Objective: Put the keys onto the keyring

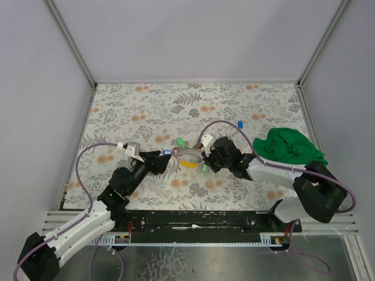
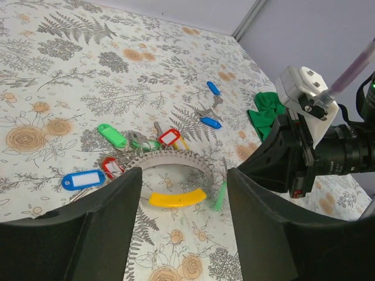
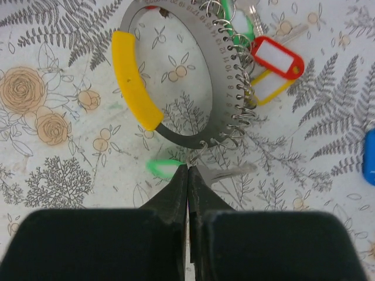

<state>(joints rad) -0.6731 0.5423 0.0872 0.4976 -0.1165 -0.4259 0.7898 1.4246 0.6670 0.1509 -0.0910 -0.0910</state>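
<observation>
At the left of the overhead view my left gripper (image 1: 161,159) sat well above the desk (image 1: 117,105). Its fingers (image 2: 111,205) were spread wide and held nothing. In its own camera the keyring (image 2: 170,158) lay framed between them.

At the left of that frame, just beyond one finger, a blue-tagged key (image 2: 84,179) lay flat on the desk. It looked apart from the ring, so I counted it as not yet on. A red-tagged key (image 2: 109,165) lay beside it, close against the ring. Whether it was hooked on I could not tell.

The keyring itself was at the centre of the desk. It was a grey band with a yellow sleeve (image 3: 133,79) on one side and a row of small wire loops along the other. In the upper right of my right wrist view, a red tag (image 3: 275,57), a yellow tag (image 3: 266,88) and a green tag (image 3: 240,38) hung from those loops, so that part of the job looked done.

Just right of the ring, my right gripper (image 3: 187,175) had its jaws pressed together at the ring's lower edge, beside a green-tagged key (image 3: 164,168). Whether they pinched its loop I could not tell.

Further right, two blue-tagged keys lay well apart from the ring, one (image 2: 210,122) nearer than the other (image 2: 214,88), and both were yet to be fetched. The green cloth (image 1: 290,146) lay by the right edge of the desk.
</observation>
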